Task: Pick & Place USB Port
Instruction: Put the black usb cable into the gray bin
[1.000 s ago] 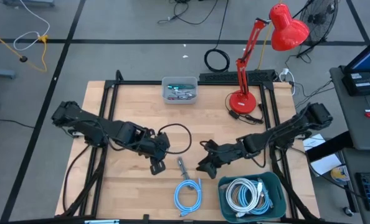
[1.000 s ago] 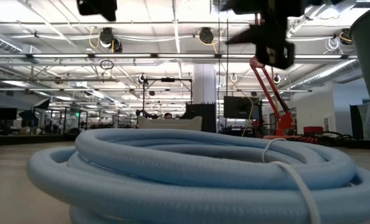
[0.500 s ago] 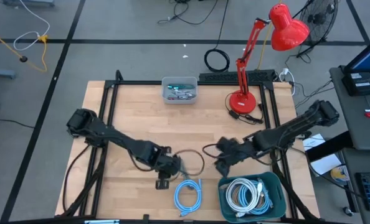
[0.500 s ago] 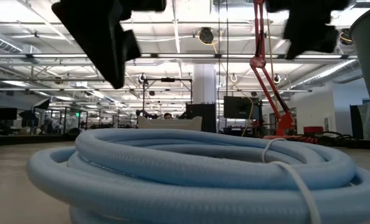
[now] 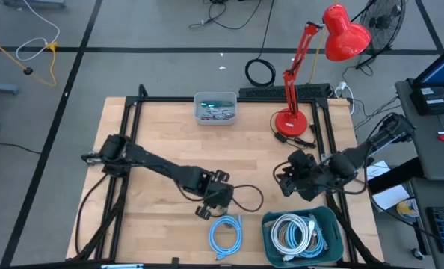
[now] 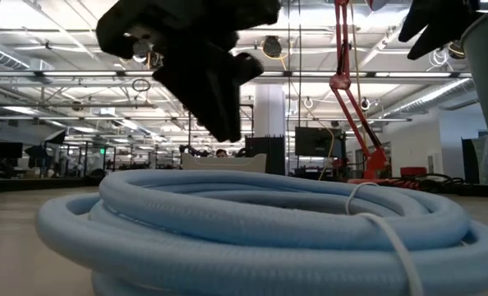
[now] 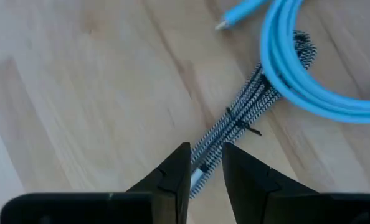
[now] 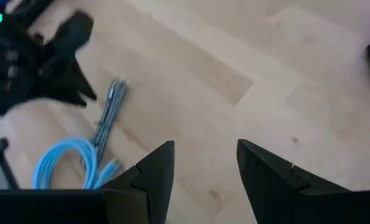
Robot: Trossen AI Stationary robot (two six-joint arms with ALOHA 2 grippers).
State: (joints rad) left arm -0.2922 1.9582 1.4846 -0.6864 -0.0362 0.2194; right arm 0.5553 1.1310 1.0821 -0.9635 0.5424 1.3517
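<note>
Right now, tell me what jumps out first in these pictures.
The red lamp towers over the table's far right corner. Near the front edge, the left gripper hovers above a braided cable beside a blue cable coil. The right gripper hovers open above the table beyond the green bin of white cables.

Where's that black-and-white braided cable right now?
In the left wrist view the braided cable lies flat on the wooden table, one end beneath the left claw fingers, the other tucked under the blue cable coil.
</note>
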